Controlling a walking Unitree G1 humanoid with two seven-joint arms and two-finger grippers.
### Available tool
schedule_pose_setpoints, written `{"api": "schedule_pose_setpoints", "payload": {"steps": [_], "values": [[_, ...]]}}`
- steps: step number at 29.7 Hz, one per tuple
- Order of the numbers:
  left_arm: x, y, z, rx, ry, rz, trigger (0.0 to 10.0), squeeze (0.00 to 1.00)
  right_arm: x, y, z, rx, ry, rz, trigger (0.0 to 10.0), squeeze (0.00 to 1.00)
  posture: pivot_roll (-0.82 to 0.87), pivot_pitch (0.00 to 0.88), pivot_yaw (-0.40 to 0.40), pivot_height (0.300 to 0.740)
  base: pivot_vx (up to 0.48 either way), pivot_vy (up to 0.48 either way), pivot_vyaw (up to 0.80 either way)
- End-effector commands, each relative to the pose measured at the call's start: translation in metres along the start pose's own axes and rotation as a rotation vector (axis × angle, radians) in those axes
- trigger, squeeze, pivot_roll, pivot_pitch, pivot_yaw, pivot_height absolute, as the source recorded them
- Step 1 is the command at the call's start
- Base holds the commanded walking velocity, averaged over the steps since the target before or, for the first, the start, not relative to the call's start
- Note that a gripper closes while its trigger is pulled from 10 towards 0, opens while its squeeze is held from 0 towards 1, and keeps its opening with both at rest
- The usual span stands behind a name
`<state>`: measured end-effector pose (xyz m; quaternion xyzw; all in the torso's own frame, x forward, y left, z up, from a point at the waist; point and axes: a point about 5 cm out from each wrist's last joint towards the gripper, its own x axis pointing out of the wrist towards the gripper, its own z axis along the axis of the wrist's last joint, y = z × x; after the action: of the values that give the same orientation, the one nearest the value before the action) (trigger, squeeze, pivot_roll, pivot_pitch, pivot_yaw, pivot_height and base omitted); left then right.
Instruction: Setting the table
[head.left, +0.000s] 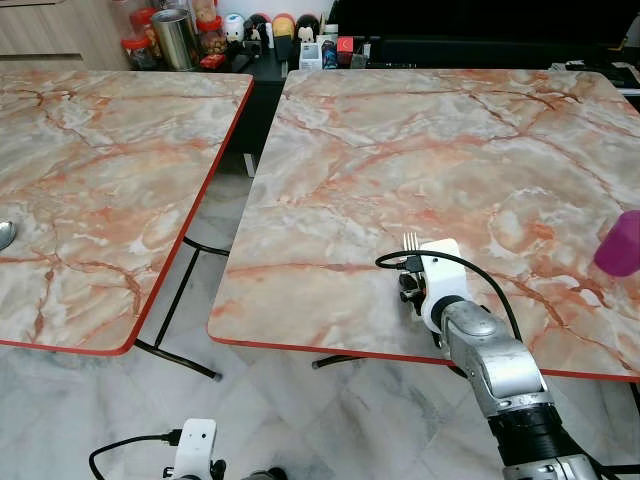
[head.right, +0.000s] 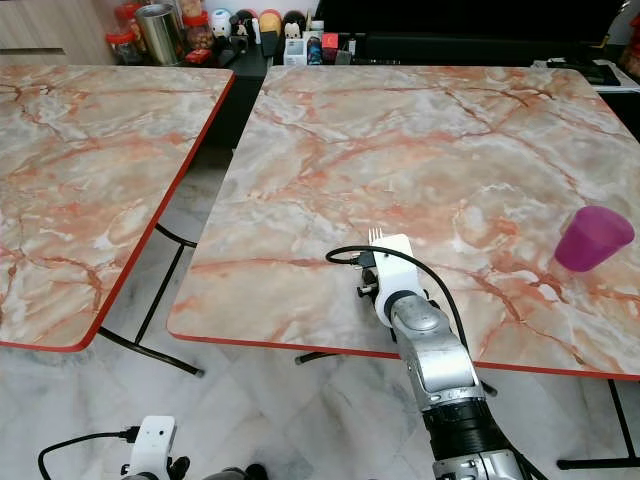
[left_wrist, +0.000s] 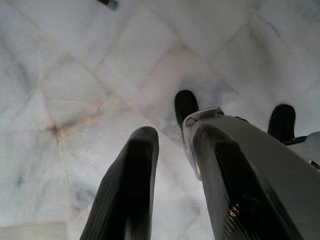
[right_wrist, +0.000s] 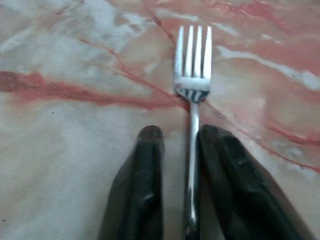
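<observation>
A fork (right_wrist: 193, 90) lying between its open fingers, the right gripper (right_wrist: 187, 145) hovers low over the near tabletop (head.left: 400, 160), tines pointing away, purple cup (head.right: 593, 238) well to its right.

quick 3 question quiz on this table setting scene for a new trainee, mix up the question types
1. True or false: the right gripper holds a fork over the marble table.
2. Multiple choice: where does the purple cup stand? A) on the floor B) on the same table, to the robot's right of the fork C) on the other table
3. Fill in: the left gripper hangs low over the pale tiled ____.

Key: 1 false; 2 B; 3 floor
</observation>
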<state>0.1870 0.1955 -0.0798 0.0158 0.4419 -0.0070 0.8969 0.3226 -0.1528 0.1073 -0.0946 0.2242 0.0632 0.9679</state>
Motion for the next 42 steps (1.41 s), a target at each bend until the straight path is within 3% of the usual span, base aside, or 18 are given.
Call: {"api": "schedule_pose_setpoints", "payload": {"steps": [1, 19, 25, 26, 27, 28, 34, 42], "values": [[-0.001, 0.004, -0.005, 0.004, 0.022, 0.002, 10.0, 0.0, -0.001, -0.011, -0.015, -0.013, 0.066, -0.064, 0.0, 0.0, -0.03, 0.143, 0.038, 0.74, 0.0, 0.0, 0.0], [-0.001, 0.006, -0.005, -0.009, 0.053, 0.014, 10.0, 0.0, 0.001, -0.014, -0.006, -0.017, 0.027, -0.072, 0.0, 0.0, -0.03, 0.134, 0.033, 0.74, 0.0, 0.0, 0.0], [0.0, 0.009, -0.001, -0.008, 0.046, 0.024, 10.0, 0.0, 0.002, -0.014, 0.005, -0.011, -0.055, -0.079, 0.0, 0.0, -0.03, 0.124, 0.034, 0.74, 0.0, 0.0, 0.0], [0.0, 0.009, -0.001, -0.008, 0.044, 0.026, 10.0, 0.0, 0.002, -0.013, 0.009, -0.004, -0.08, -0.078, 6.5, 0.0, -0.03, 0.124, 0.034, 0.74, 0.0, 0.0, 0.0], [-0.001, 0.01, -0.002, -0.005, 0.041, 0.031, 10.0, 0.0, 0.001, -0.011, 0.018, 0.021, -0.14, -0.071, 10.0, 0.0, -0.03, 0.117, 0.035, 0.74, 0.0, 0.0, 0.0], [-0.001, 0.011, -0.003, 0.004, 0.043, 0.035, 10.0, 0.0, -0.001, -0.009, 0.029, 0.04, -0.21, -0.07, 10.0, 0.0, -0.03, 0.11, 0.036, 0.74, 0.0, 0.0, 0.0], [-0.002, 0.011, -0.009, -0.002, 0.054, 0.037, 10.0, 0.0, -0.007, -0.009, 0.056, 0.066, -0.384, -0.083, 10.0, 0.0, -0.03, 0.1, 0.037, 0.74, 0.0, 0.0, 0.0], [-0.004, 0.007, -0.018, -0.006, 0.071, 0.038, 10.0, 0.0, -0.013, -0.013, 0.077, 0.107, -0.527, -0.129, 10.0, 0.0, -0.03, 0.081, 0.035, 0.74, 0.0, 0.319, 0.0]]}}
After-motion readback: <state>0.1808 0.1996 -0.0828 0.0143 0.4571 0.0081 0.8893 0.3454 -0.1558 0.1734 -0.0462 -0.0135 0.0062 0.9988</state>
